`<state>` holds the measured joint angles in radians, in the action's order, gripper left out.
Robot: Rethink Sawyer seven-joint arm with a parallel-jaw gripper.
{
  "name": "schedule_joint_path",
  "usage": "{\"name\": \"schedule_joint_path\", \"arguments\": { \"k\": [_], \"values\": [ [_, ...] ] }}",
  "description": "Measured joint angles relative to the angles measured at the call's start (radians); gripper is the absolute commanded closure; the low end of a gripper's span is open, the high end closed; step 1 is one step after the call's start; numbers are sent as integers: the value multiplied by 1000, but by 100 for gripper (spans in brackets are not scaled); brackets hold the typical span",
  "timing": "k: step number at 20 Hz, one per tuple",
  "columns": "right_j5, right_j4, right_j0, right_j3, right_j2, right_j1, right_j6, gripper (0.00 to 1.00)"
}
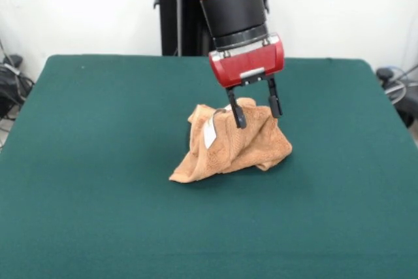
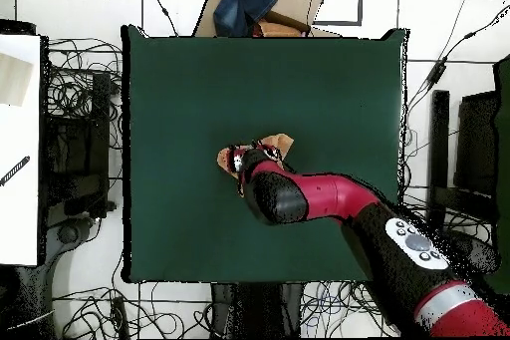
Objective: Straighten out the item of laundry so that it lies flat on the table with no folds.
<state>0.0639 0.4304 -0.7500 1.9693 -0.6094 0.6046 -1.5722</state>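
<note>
The orange-tan towel [image 1: 235, 147] sits bunched in a peaked heap near the middle of the dark green table [image 1: 98, 129], with its white label [image 1: 209, 134] on the left face. My gripper [image 1: 256, 110] hangs over the heap's top with its two black fingers apart. One finger is against the front of the peak and the other at its right side. In the overhead view only bits of the towel [image 2: 282, 142] show beside my red arm [image 2: 309, 196], which hides the gripper.
A cardboard box with a blue cloth [image 2: 261, 2] lies beyond the table's far edge in the overhead view. A white desk [image 2: 20, 147] stands at the left. Cables [image 2: 75, 97] lie on the floor around the table.
</note>
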Motion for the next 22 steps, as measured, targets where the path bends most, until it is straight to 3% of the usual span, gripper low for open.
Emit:
{"name": "schedule_joint_path", "arguments": {
  "k": [7, 8, 22],
  "values": [
    [0, 35, -19, 0, -7, -49, 0, 0],
    [0, 38, -23, 0, -8, -56, 0, 100],
    [-6, 58, -39, 0, -8, -67, 0, 100]
  ]
}}
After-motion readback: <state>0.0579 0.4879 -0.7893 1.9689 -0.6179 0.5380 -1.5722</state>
